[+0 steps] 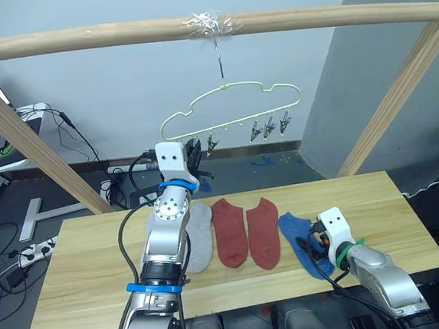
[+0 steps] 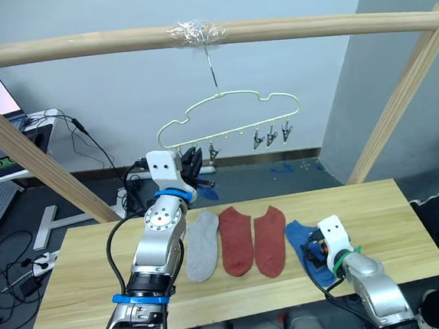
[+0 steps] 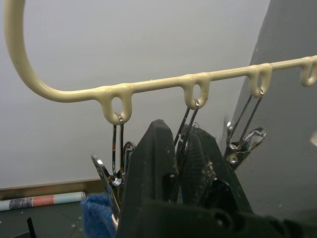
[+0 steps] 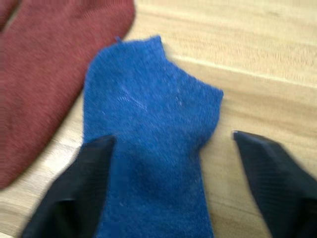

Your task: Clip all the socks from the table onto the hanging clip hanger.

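1. Blue knit is what your right gripper (image 4: pixel 171 183) faces: its fingers are spread wide, one fingertip lying on the blue sock (image 4: pixel 148 129) and the other on bare table (image 4: pixel 257 59) beside it, nothing pinched yet.
2. That sock lies flat at the lower right of the head view, just beside the two red socks (image 1: pixel 247 231) at centre; a grey sock (image 1: pixel 200 235) sits left of them, partly behind your left arm.
3. Expect soft, light, limp fabric. It will fold and droop once lifted, and a flat layer is hard to catch from above.
4. Take it near the open cuff edge, so a short tab stands free for a clip. Press down, then close, so you gather the fabric.
5. Your left gripper (image 1: pixel 194 157) is raised to the hanger (image 1: pixel 230 110) at upper centre, among the leftmost clips (image 3: pixel 118 168). Its fingers look pressed close together; a bit of blue cloth (image 3: pixel 99 215) shows beside them, but you cannot tell whether it is pinched.
6. Clips are small and swing freely, so steady the hanger.
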Controlling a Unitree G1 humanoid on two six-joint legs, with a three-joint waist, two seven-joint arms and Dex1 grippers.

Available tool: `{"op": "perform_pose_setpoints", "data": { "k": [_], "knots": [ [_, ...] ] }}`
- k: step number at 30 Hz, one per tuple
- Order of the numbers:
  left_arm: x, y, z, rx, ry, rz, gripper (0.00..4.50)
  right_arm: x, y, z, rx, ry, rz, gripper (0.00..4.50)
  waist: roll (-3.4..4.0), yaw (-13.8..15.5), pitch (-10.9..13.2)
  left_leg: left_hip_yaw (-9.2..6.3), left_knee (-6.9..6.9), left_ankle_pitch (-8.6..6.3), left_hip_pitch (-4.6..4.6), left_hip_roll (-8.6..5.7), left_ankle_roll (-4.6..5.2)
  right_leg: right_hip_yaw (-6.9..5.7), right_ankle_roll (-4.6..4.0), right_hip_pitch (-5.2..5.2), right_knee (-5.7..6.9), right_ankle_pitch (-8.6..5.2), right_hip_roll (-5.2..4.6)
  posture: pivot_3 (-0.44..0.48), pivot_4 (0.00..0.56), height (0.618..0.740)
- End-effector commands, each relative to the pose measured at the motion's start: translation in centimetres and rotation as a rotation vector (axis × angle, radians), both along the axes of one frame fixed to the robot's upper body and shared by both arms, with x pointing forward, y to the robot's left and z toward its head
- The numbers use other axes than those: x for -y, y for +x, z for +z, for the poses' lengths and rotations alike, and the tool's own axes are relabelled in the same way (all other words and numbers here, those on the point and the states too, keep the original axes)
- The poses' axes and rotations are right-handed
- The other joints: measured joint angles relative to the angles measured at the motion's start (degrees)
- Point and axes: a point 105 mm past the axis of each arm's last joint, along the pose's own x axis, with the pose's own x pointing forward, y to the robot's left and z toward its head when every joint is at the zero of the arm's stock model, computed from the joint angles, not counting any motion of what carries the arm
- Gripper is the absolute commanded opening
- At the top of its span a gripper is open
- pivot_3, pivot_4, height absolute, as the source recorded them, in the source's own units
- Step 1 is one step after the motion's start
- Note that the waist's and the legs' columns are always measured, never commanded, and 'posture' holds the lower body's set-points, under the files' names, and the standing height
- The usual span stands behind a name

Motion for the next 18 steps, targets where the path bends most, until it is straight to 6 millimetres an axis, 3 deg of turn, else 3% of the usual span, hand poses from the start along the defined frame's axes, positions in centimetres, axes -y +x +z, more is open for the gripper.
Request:
{"op": "perform_pose_setpoints", "data": {
  "k": [1,6,10,14,18],
  "knots": [
    [-0.3,-0.1,0.1,0.004,-0.016,0.007,0.20,-1.5,0.3,1.1,0.023,0.065,-0.002,4.48,-0.01,-0.01,0.03,0.00,0.00,0.00,0.00,0.00,0.00,0.00,0.00,0.00,0.00,0.00,0.00,0.144,0.182,0.740],
    [-0.1,-0.1,0.0,-0.003,-0.029,0.000,0.20,-2.4,0.6,-0.2,-0.029,0.093,-0.022,4.48,-0.02,0.00,0.13,0.00,-0.01,0.00,-0.02,0.01,0.00,-0.01,0.00,0.00,-0.01,0.00,0.00,0.149,0.182,0.740],
    [0.0,-0.2,0.0,-0.006,-0.029,-0.004,0.20,-1.7,0.3,-2.4,-0.103,-0.005,-0.023,4.48,-0.01,0.11,0.16,0.00,0.00,0.00,-0.01,0.00,0.00,-0.01,0.00,0.00,-0.01,0.00,-0.02,0.154,0.182,0.740],
    [-0.1,-0.3,-0.1,-0.009,-0.027,-0.003,0.20,-1.2,-0.1,-3.4,-0.139,-0.034,-0.031,4.48,-0.02,0.16,0.15,0.00,0.00,0.00,0.01,0.01,0.00,-0.01,0.00,0.00,0.00,0.00,0.00,0.156,0.180,0.740],
    [-0.2,-0.3,0.0,-0.008,-0.027,-0.004,0.20,-1.3,-0.4,-3.8,-0.153,-0.006,-0.043,3.71,-0.04,0.21,0.14,0.00,0.02,0.00,0.04,0.00,0.00,-0.01,0.00,0.03,0.00,0.00,-0.01,0.160,0.178,0.740]
  ]
}}
